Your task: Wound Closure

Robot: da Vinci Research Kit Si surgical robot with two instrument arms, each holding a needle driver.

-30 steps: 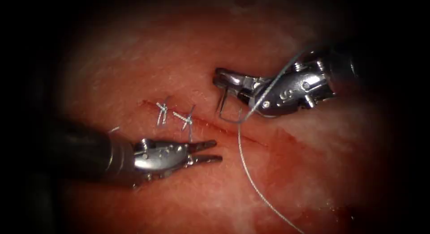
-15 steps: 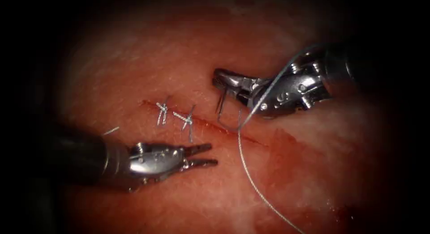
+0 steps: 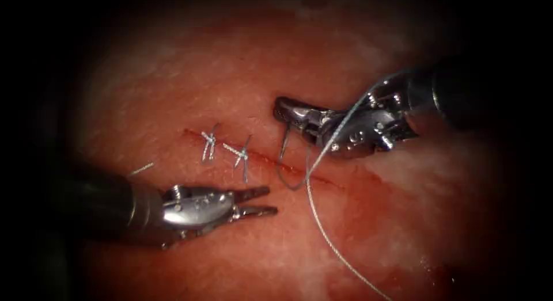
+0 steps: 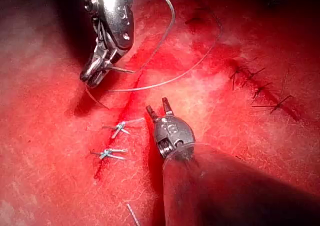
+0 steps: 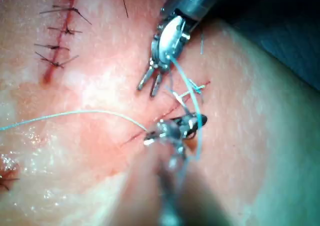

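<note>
The thin curved steel needle (image 3: 286, 163) hangs from the right arm's tool (image 3: 286, 112), whose jaws are clamped on it near its upper end; from it a slack loop of thread drops across the dark red cut (image 3: 288, 166) in the pink, glistening pork-belly tissue (image 3: 173, 76), and its low arc lies right at the cut, though the endoscope view does not settle whether the needle's tip has entered the tissue. In the left wrist view the same needle (image 4: 100, 98) shows below that shiny steel tool (image 4: 95, 76), beside the line of the cut (image 4: 127, 106). A fine pale grey thread (image 3: 322, 232) leaves the needle's far end, one stretch rising over the right tool's body and another trailing down over the tissue on the right side of the cut toward the frame's lower edge. Two finished stitches with short bluish-white cut ends (image 3: 224, 148) cross the cut just to the left of the needle. The left arm's tool (image 3: 262, 201) hovers below those stitches on the left side of the cut, its two slim jaws parted and holding nothing; the left wrist view shows them (image 4: 159, 108) spread the same way. Red fluid (image 3: 368, 191) stains the tissue to the right of the cut.
</note>
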